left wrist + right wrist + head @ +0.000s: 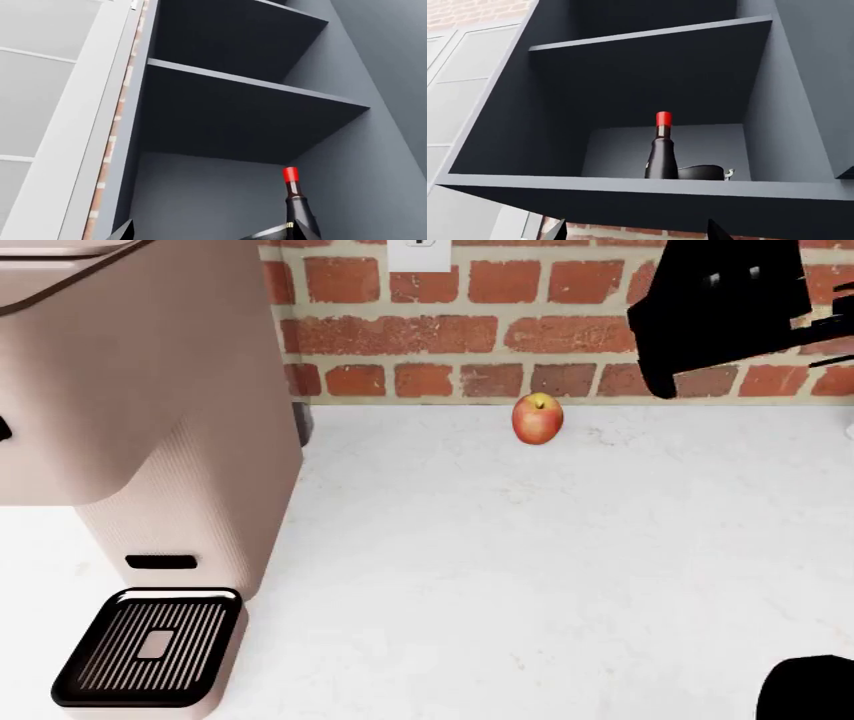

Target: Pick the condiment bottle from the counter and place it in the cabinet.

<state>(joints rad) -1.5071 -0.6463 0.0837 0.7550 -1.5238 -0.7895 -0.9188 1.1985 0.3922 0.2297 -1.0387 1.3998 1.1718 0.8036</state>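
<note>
Cabinet (774, 100): dark grey, open-fronted, several shelves visible in both wrist views. The lowest shelf (647, 187) carries the condiment bottle (661, 152), which stands upright inside, red cap up, nearer the front edge.

Desk (534, 570): white marbled top, seen from the head view. It bears a beige coffee machine (134, 390) at the left and an apple (537, 419) near the brick wall (467, 330). No bottle is on it, consistent with the bottle having been lifted off and carried up.

Left gripper (213, 235): positioned outside the cabinet, in front of it and away from the bottle. In the left wrist view one fingertip only overlaps the bottle's body; the other is well apart from it. The jaws stand apart and hold nothing. In the right wrist view a dark pan shows just beside the bottle on the shelf.

Right gripper (635, 231): below and outside the cabinet, looking up at it. Its jaws are apart and empty.

Assessment: the pick and the placement appear complete; the bottle rests on the shelf unsupported. Remaining, in my judgement, is only withdrawal of the left arm, whose fingertips are already well away from the bottle.
</note>
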